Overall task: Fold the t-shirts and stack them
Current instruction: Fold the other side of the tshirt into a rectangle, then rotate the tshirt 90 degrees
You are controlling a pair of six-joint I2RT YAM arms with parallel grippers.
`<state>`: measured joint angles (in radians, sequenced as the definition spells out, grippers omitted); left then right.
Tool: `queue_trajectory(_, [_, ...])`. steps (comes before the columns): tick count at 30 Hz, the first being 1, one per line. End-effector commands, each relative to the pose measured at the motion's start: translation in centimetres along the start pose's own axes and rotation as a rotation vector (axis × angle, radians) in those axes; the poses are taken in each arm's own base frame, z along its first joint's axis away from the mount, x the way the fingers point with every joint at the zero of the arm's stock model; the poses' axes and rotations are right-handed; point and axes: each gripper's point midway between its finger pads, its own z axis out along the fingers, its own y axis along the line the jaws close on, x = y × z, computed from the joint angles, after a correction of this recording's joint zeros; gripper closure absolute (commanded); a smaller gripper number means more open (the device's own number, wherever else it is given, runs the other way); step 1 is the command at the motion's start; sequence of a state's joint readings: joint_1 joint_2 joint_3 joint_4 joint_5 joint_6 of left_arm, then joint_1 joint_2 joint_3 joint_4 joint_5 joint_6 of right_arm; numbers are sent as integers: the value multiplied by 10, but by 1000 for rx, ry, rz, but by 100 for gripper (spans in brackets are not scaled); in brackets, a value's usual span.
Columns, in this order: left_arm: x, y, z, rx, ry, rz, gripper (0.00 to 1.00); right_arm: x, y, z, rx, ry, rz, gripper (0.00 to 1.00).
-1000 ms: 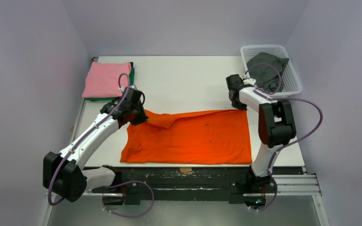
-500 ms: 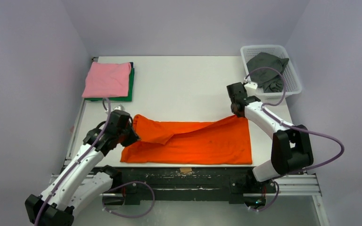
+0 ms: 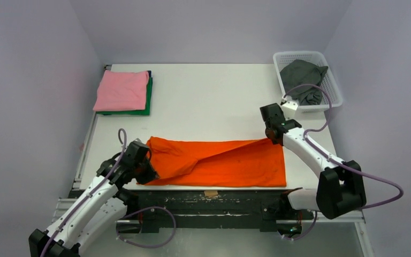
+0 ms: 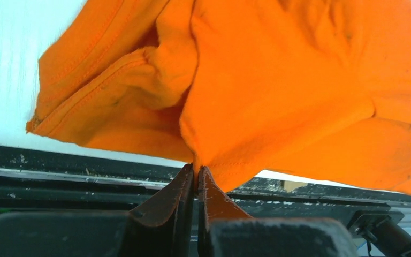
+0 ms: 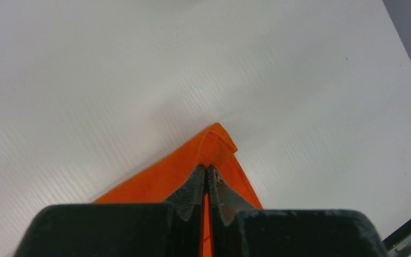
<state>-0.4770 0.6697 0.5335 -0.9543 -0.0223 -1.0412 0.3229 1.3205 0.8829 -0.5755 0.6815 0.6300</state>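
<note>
The bright orange t-shirt point(image 3: 225, 160) lies across the near part of the table, its far edge folded over toward the near edge. My left gripper point(image 3: 149, 170) is shut on its left corner, seen in the left wrist view point(image 4: 197, 168) with the orange cloth point(image 4: 278, 80) hanging from the tips. My right gripper point(image 3: 272, 137) is shut on the far right corner, seen in the right wrist view point(image 5: 207, 170) pinching a fold of orange cloth point(image 5: 214, 142). The pink t-shirt point(image 3: 121, 90) lies folded on the green t-shirt point(image 3: 147, 101) at the far left. The dark grey t-shirt point(image 3: 302, 80) is crumpled in the basket.
A white plastic mesh basket point(image 3: 332, 93) stands at the far right corner. The black rail point(image 3: 219, 201) runs along the table's near edge, just below the orange shirt. White table surface point(image 3: 208, 101) lies between the stack and the basket.
Both grippers have drawn their orange corners toward the near edge. The shirt's far edge has folded over, so the orange patch is narrower front to back.
</note>
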Motion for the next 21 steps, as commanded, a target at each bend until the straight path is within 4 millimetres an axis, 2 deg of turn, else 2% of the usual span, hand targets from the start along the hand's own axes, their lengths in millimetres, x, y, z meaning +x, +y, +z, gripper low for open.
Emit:
queue_trajectory(1, [21, 14, 2, -27, 78, -9, 91, 32, -17, 1, 46, 39, 77, 100])
queue_trajectory(3, [26, 21, -1, -41, 89, -1, 83, 33, -31, -6, 84, 16, 110, 90])
queue_trajectory(6, [25, 16, -12, 7, 79, 24, 52, 32, -34, -18, 54, 15, 196, 56])
queue_trajectory(7, [23, 10, -18, 40, 70, 29, 35, 24, -37, -23, 51, -6, 209, 30])
queue_trajectory(8, [19, 5, -24, 67, 49, 31, 18, 18, -36, -29, 31, -13, 230, 10])
queue_trajectory(9, [13, -2, -29, 96, 21, 34, 5, 13, -35, -34, 7, -23, 247, 6])
queue_trajectory(10, [7, -8, -35, 124, -12, 41, 1, 8, -31, -38, -27, -38, 262, 5])
queue_trajectory(12, [-5, -21, -40, 172, -62, 53, 0, 1, -18, -44, -128, -58, 266, 3])
queue_trajectory(13, [-15, -44, -39, 235, -78, 82, 0, 6, 10, -51, -318, -47, 215, 2])
queue_trajectory(14, [-18, -57, -35, 264, -71, 98, 0, 11, 25, -53, -407, -33, 195, 2])
queue_trajectory(15, [-20, -70, -28, 291, -53, 111, 0, 13, 45, -58, -514, -26, 190, 2])
queue_trajectory(17, [-24, -90, -10, 306, -13, 113, 0, 29, 73, -62, -650, 29, 147, 1])
queue_trajectory(19, [-30, -106, 12, 296, 18, 109, 0, 46, 89, -60, -694, 84, 100, 1])
queue_trajectory(21, [-40, -114, 36, 246, 15, 92, 0, 61, 98, -52, -690, 118, 52, 1])
